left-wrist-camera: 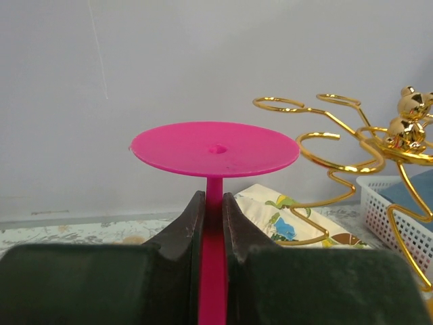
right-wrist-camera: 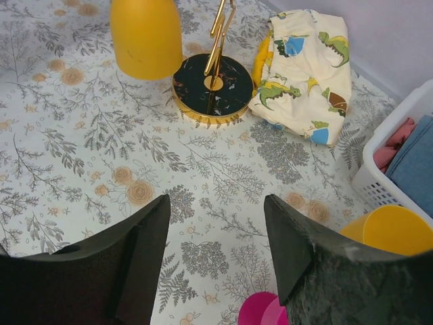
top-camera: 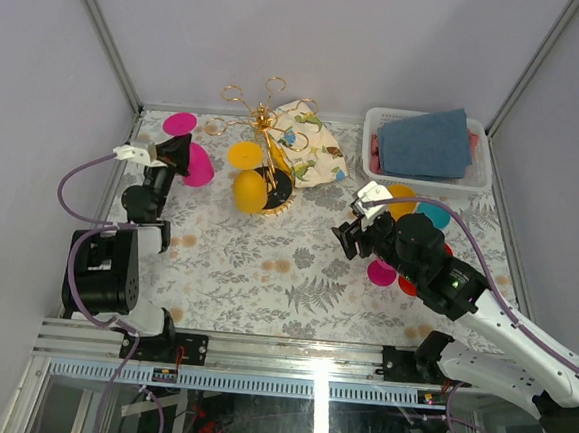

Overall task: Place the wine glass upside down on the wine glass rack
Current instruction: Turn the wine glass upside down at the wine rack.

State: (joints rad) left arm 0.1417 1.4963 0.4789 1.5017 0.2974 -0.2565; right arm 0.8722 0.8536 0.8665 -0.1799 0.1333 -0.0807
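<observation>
A pink wine glass (top-camera: 197,165) is held above the table at the left, my left gripper (top-camera: 170,151) shut on its stem (left-wrist-camera: 214,196). Its round foot (left-wrist-camera: 215,149) stands past the fingertips; the bowl is hidden in the left wrist view. To the right of it stands the gold wine glass rack (top-camera: 264,122), its curled arms (left-wrist-camera: 352,145) apart from the glass. A yellow glass (top-camera: 249,190) hangs upside down on the rack above its black base (right-wrist-camera: 213,88). My right gripper (top-camera: 348,237) hovers open over the patterned table (right-wrist-camera: 216,223), holding nothing.
A dinosaur-print cloth (top-camera: 311,143) lies behind the rack. A white basket (top-camera: 476,181) of folded towels sits at the back right. Pink (top-camera: 381,273), yellow (top-camera: 403,197) and teal (top-camera: 433,215) glasses crowd around the right arm. Grey walls close in on both sides.
</observation>
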